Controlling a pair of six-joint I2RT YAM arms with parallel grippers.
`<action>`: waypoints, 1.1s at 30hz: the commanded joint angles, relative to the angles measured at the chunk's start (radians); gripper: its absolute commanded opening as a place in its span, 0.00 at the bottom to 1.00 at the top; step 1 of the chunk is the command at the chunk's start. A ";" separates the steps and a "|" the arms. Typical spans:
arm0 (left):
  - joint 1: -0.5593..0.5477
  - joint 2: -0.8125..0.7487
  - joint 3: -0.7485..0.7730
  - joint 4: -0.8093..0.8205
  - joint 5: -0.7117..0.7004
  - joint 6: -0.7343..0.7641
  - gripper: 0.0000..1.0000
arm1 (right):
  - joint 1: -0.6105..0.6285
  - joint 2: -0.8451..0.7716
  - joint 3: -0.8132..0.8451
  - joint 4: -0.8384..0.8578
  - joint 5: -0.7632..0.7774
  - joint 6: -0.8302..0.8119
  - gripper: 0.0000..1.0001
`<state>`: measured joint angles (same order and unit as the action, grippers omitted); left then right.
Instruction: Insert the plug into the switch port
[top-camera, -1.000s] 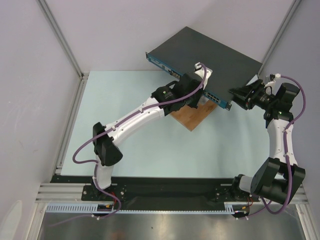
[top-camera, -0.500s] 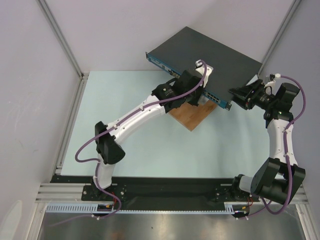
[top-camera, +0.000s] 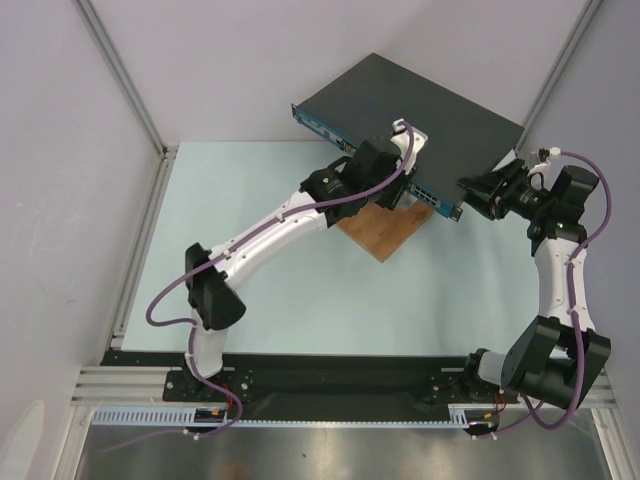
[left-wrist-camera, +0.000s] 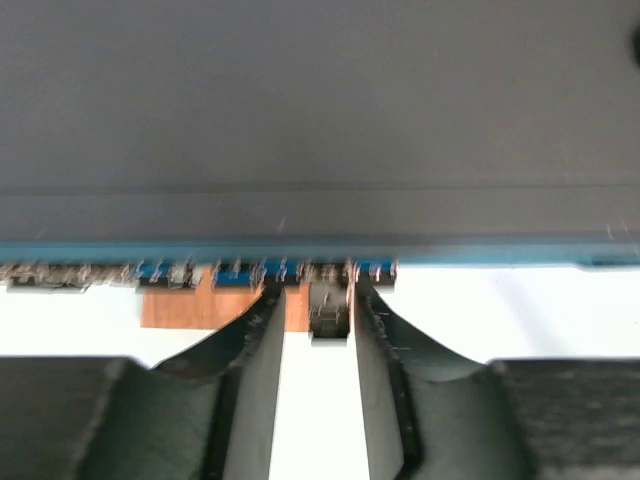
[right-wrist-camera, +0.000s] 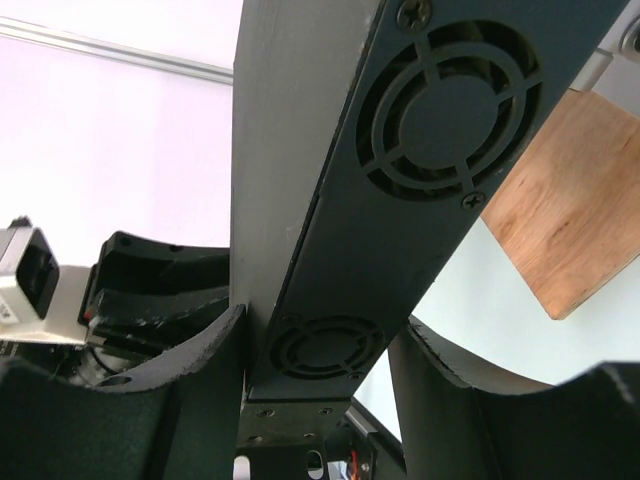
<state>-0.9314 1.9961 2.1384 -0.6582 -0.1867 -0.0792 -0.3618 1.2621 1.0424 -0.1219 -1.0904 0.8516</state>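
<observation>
One flat dark-grey metal switch (top-camera: 420, 110), blue port row in front, partly over brown wooden board (top-camera: 385, 238). Right end effector (right-wrist-camera: 320, 350) pinches its vented end. Left end effector (left-wrist-camera: 315, 298) flanks small plug (left-wrist-camera: 331, 310) at ports; grip unclear.

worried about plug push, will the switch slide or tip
The switch looks rigid and heavy: a metal box with fan grilles. Apparently propped on the board, it might rock, though the right gripper around its end likely braces it.
</observation>
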 joint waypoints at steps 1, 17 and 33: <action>0.014 -0.157 -0.076 0.144 -0.011 0.058 0.39 | 0.038 -0.001 0.024 0.016 0.001 -0.137 0.00; 0.009 -0.289 -0.305 0.097 0.104 0.053 0.17 | 0.035 0.008 0.028 -0.004 0.001 -0.157 0.00; 0.009 -0.165 -0.195 0.216 0.066 0.033 0.00 | 0.035 0.017 0.034 -0.035 0.003 -0.181 0.00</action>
<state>-0.9226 1.8286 1.8805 -0.5220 -0.1032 -0.0269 -0.3622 1.2663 1.0584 -0.1658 -1.0935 0.8154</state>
